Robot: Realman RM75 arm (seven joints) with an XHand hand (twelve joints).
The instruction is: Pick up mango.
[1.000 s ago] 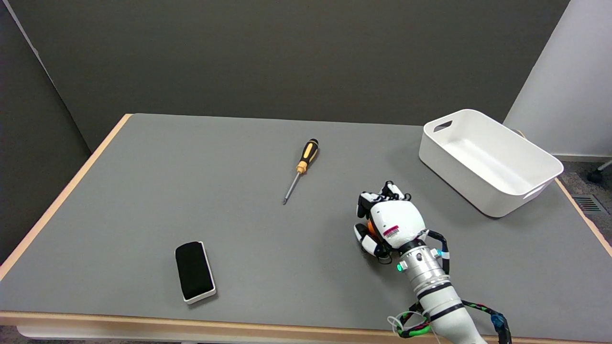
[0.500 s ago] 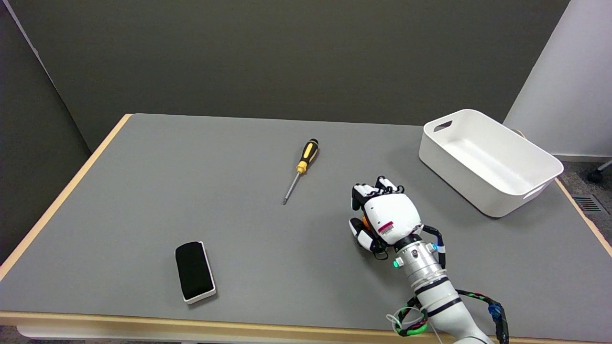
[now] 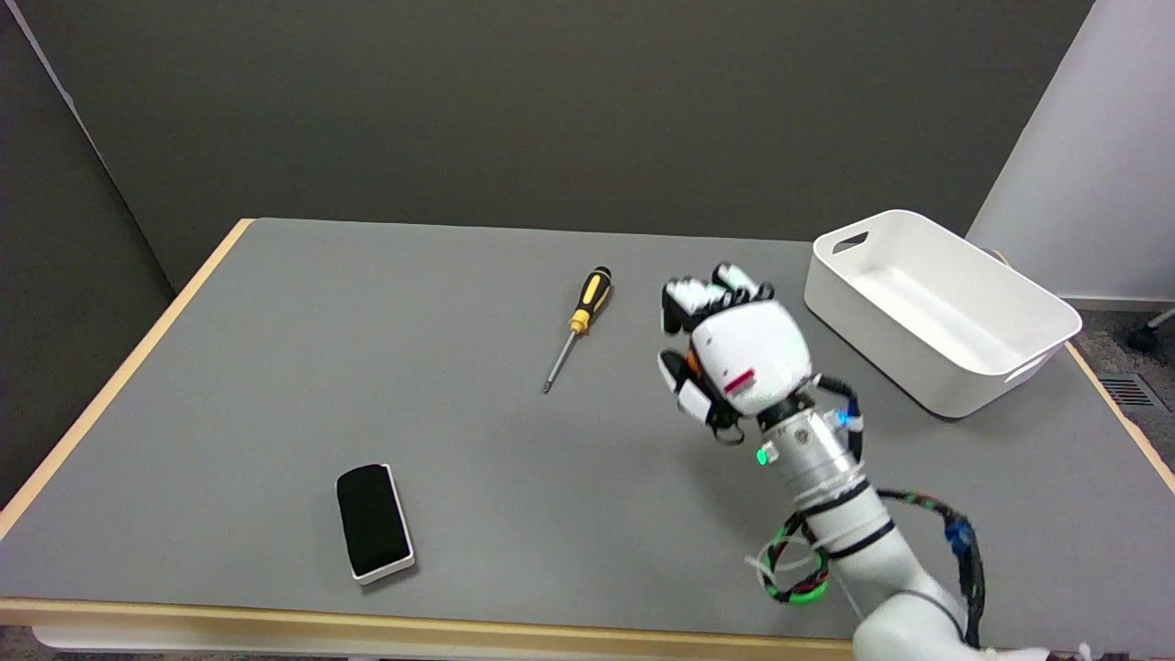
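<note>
We see the right hand (image 3: 734,353) gripping the mostly hidden mango (image 3: 695,364) above open tabletop (image 3: 275,367), near the bin (image 3: 936,312).

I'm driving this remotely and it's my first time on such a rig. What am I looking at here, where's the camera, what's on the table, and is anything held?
There is one picture, taken by a head camera above the table's near side, looking down and across. The white arm reaching in from the lower right ends in the robot hand, seen from its back. Its fingers are curled around something orange, probably the mango; only a sliver shows. The robot hand appears to be raised above the grey table.

On the table lie a screwdriver with a black and yellow handle, a black eraser block on a white base near the front edge, and a white bin at the far right, with nothing visible inside.
</note>
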